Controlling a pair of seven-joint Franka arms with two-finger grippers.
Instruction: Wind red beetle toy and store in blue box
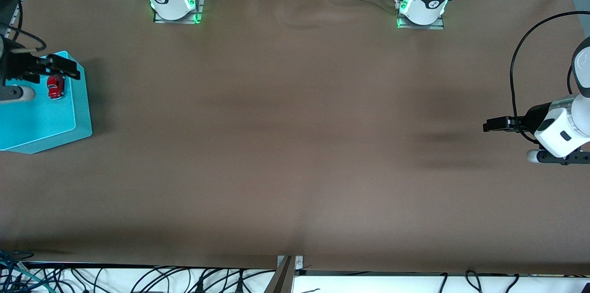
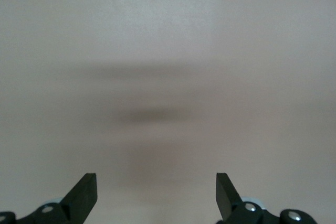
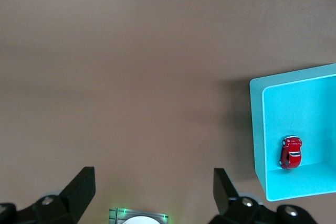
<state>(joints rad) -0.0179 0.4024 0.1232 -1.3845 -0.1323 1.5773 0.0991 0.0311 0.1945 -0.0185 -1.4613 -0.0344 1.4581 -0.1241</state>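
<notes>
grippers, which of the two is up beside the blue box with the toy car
The right gripper, open high beside the blue box holding the red toy car; the left gripper waits open over bare table.

Wide brown table (image 1: pixel 295 145), blue box (image 1: pixel 69 127) standing on it at the right arm's end, two arm bases (image 1: pixel 176 5) mounted along its edge farthest from the front camera

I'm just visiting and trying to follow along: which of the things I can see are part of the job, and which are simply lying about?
Part of the job:
- tiny glossy red beetle-shaped toy car, lying inside the box
- light turquoise rectangular plastic box, at the right arm's end of the table
- right claw, open high beside the box
- left claw, open, waiting over bare table

Just lying about:
- brown table covering
- cables along the table's near edge
</notes>
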